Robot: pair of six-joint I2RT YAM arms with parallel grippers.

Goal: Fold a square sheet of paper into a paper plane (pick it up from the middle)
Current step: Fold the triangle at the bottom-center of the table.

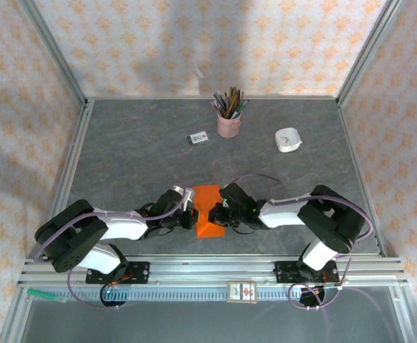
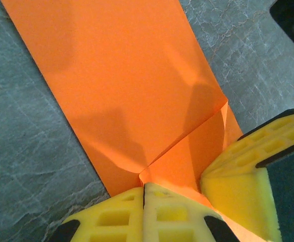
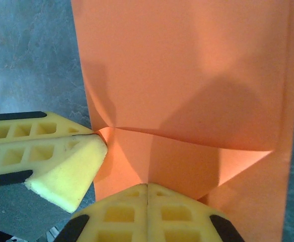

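Top external view had the square sheet of paper (image 1: 208, 201) on the surface (image 1: 137, 157) between the arms, where I judged the left end effector (image 1: 190, 219) and right end effector (image 1: 222, 213) were clenched at the paper's left edge and near its middle, respectively, to lift it from the middle.

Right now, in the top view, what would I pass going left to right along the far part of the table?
card → pencil cup → white dish

walls (image 1: 194, 43): cream floral wallpaper | table (image 1: 123, 164): grey marbled top | frame (image 1: 55, 53): aluminium posts, rails
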